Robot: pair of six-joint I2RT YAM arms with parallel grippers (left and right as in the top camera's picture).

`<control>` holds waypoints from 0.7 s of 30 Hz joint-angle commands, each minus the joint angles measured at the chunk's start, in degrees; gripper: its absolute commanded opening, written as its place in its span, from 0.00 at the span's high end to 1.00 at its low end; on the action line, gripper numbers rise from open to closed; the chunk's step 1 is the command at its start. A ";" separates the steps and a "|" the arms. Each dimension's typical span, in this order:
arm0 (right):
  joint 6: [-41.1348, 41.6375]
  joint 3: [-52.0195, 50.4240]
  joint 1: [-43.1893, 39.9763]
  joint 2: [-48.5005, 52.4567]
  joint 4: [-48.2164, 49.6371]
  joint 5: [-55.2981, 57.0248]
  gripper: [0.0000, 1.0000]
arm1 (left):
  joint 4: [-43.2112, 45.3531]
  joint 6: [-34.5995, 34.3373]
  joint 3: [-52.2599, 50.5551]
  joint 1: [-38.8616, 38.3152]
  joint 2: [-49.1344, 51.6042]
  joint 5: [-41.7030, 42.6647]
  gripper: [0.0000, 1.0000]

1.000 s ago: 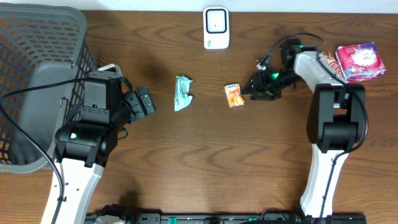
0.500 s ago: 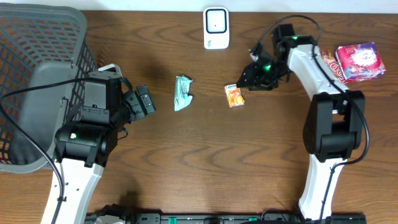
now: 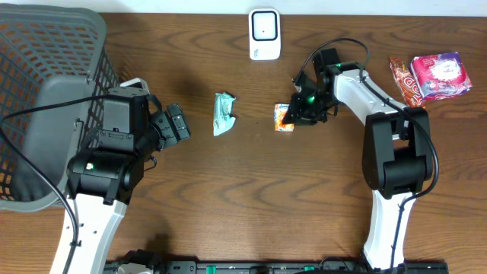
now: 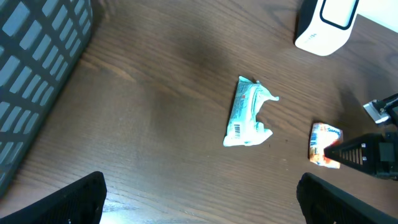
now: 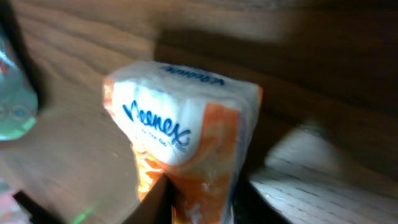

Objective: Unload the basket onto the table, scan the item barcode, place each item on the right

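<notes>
Kleenex pack (image 3: 283,117) is pinched by the right gripper (image 5: 200,202): the grasp step. Next, lift it and turn its barcode toward the scanner (image 3: 264,34) at twelve o'clock.

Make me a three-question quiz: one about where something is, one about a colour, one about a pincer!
1. Where is the white plastic scanner? A on a shelf; B by the far edge of the table; C on the floor.
2. What colour is the crinkly packet lying alone mid-table? A purple; B black; C teal.
3. What is the right pincer doing? A pinching the orange-and-white Kleenex tissue pack; B holding the scanner; C hanging wide open.
Answers: B, it stands at the top edge overhead; C, plainly teal; A, the wrist view shows the pack squeezed in its grip.
</notes>
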 commanded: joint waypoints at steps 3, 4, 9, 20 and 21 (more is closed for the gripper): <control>1.05 -0.39 -0.46 0.74 0.13 -4.92 0.99 | -0.09 0.74 0.37 0.24 0.07 -0.31 0.02; 0.50 -0.09 -0.85 0.72 0.07 -8.55 0.99 | -0.09 0.76 0.37 0.24 0.07 -0.31 0.02; -5.05 1.90 -4.79 0.72 0.66 -39.60 0.99 | -0.09 0.74 0.37 0.24 0.07 -0.31 0.02; -22.47 1.88 -4.98 0.72 -7.89 -32.59 0.99 | -0.09 0.74 0.37 0.24 0.07 -0.31 0.02; -20.22 1.88 -4.52 0.72 -7.89 -28.59 0.99 | -0.09 0.76 0.37 0.24 0.07 -0.31 0.02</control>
